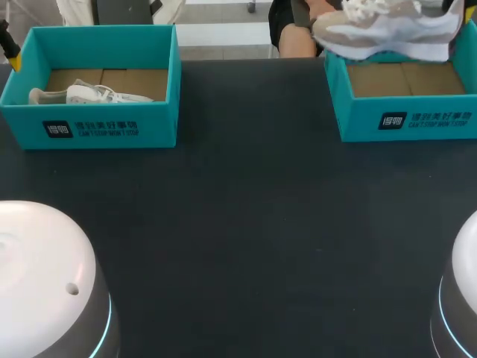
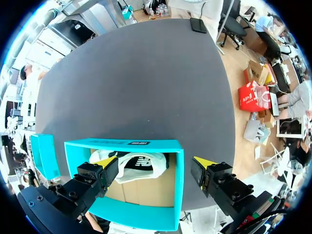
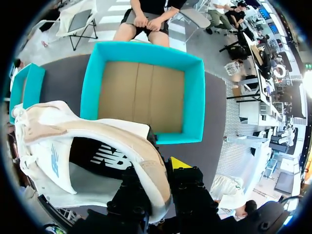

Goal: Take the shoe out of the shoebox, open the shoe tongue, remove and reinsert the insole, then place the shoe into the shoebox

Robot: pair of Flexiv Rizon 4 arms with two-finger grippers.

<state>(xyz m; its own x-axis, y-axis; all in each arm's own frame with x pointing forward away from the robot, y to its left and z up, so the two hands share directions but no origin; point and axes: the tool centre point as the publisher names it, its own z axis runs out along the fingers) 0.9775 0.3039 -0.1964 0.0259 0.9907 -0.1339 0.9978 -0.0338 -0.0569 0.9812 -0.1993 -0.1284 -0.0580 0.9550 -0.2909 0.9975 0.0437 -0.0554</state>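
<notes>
The soft white-and-beige shoe (image 1: 387,26) hangs at the frame's upper right, above a teal cardboard shoebox (image 1: 406,119), the right gripper (image 3: 158,168) pinched on its padded collar. The left gripper (image 2: 156,163) gapes wide, holding nothing (over the other shoebox (image 1: 112,127), upper left). A matte black table (image 1: 246,224) lies beneath both.

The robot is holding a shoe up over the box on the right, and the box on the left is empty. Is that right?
Not quite. The left box isn't empty: a white shoe lies inside it, as the head view shows. The rest holds: the right tool holds the other shoe up over the right box.
</notes>
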